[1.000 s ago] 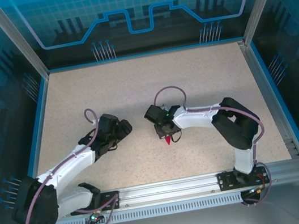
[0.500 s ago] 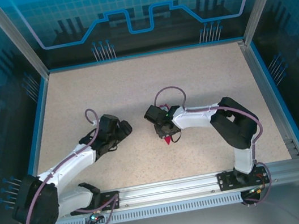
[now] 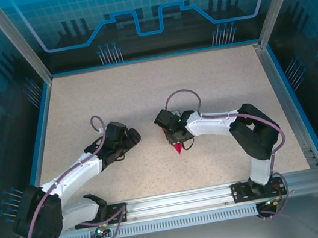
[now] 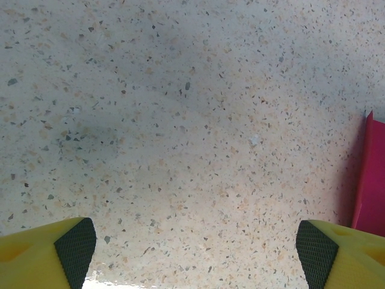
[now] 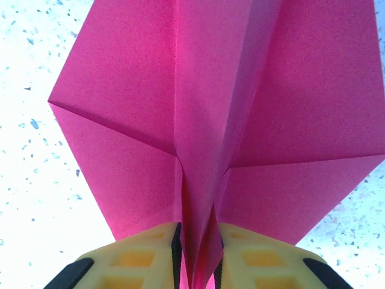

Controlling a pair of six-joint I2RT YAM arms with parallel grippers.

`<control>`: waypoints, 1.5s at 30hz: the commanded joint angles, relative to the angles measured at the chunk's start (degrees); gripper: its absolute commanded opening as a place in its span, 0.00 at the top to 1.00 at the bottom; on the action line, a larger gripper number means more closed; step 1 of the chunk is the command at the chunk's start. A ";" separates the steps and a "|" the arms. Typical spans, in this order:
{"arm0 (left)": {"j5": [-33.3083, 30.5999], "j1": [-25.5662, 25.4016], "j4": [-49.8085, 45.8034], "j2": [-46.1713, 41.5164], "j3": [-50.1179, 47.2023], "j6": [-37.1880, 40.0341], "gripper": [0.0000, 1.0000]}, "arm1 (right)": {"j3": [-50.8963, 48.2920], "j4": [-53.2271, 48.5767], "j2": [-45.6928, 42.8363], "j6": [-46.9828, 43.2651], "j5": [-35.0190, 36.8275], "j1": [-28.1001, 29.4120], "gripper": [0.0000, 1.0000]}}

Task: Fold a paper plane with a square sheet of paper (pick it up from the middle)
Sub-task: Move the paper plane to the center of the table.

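Observation:
The magenta paper plane (image 5: pixel 210 90) spreads its two wings in the right wrist view, with its centre fold running down between the yellow fingers. My right gripper (image 5: pixel 198 253) is closing on that fold, still slightly open. From above, only a pink tip of the paper plane (image 3: pixel 178 148) pokes out below the right gripper (image 3: pixel 174 138) near the table's middle. My left gripper (image 3: pixel 130 137) hovers a short way to the left, open, with bare table between its fingers. A pink edge of the paper plane (image 4: pixel 372 174) shows beside the left gripper (image 4: pixel 195 253).
The speckled beige table (image 3: pixel 142 91) is walled by blue transparent panels and metal posts. A metal rail (image 3: pixel 179 200) carrying both arm bases runs along the near edge.
The right arm has barely moved, and the pink tip has stayed in place. The left arm has hardly moved.

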 commanded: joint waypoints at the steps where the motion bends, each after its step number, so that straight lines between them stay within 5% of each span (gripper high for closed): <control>1: -0.54 0.57 -0.82 0.50 1.04 1.18 0.09 | 1.53 -1.52 2.22 1.07 0.56 -0.75 0.78; 9: -0.50 0.57 -1.06 0.74 1.29 1.35 0.09 | 3.04 -1.70 2.90 0.62 2.26 -0.72 0.92; 17: -1.20 0.74 -2.48 1.42 1.83 1.05 0.02 | 8.43 -1.82 3.62 -3.51 3.48 -2.64 0.93; 32: -2.19 1.10 -5.54 0.65 1.92 1.22 0.01 | 24.24 -1.01 18.48 -7.43 -1.34 -8.01 0.91; 37: -2.55 1.19 -6.38 0.38 2.42 1.69 0.02 | 26.19 -3.86 16.67 -6.63 -1.34 -8.22 0.75; 45: -6.09 2.89 -10.86 -1.62 7.55 5.94 0.02 | 22.63 -3.66 -2.03 -10.86 3.37 -8.95 0.33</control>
